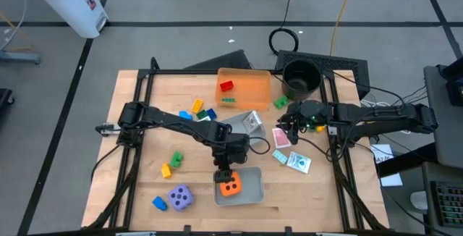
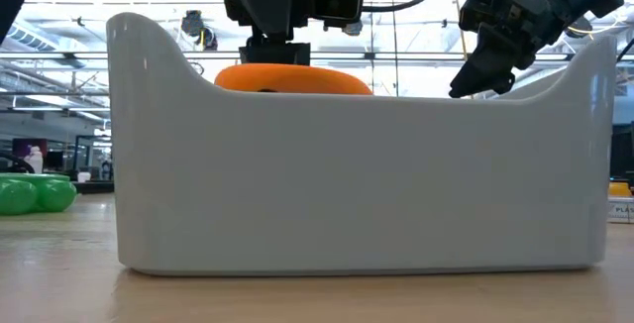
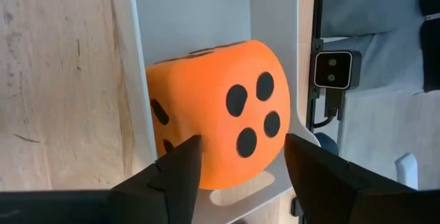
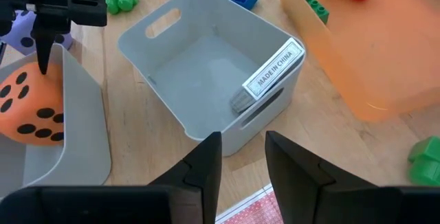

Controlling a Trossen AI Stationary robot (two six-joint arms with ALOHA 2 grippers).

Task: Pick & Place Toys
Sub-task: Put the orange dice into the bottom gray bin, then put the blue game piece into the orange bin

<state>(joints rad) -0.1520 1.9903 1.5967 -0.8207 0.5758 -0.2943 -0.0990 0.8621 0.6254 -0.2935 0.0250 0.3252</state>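
Orange die (image 1: pixel 231 187) sits in the grey tray (image 1: pixel 249 192) at the near middle of our table (image 1: pixel 130 185), dots showing on its top and side. We have our left gripper (image 1: pixel 226 176) directly above it; in the left wrist view its two fingers (image 3: pixel 180 172) are parted on either side of the die (image 3: pixel 216 114), one just at its face and the other clear of it, so we are not gripping it. From table height we see only the die's orange top (image 2: pixel 292 78) over the tray's pale wall (image 2: pixel 357 179).

Our right gripper (image 1: pixel 295 120) hangs over the far right part of the table, beside the playing cards (image 1: pixel 288 149), its fingers a little apart with nothing between them. Past them, the right wrist view shows a second grey tray (image 4: pixel 213 80) standing upright.

We see the purple die (image 1: pixel 180 197) lying near the front left with a blue brick (image 1: pixel 159 203) just beside it. A green brick (image 1: pixel 176 159) and a yellow brick (image 1: pixel 166 170) lie farther back on the left. The orange tray (image 1: pixel 246 87) at the far middle holds a red brick (image 1: pixel 226 86) and a small green one.
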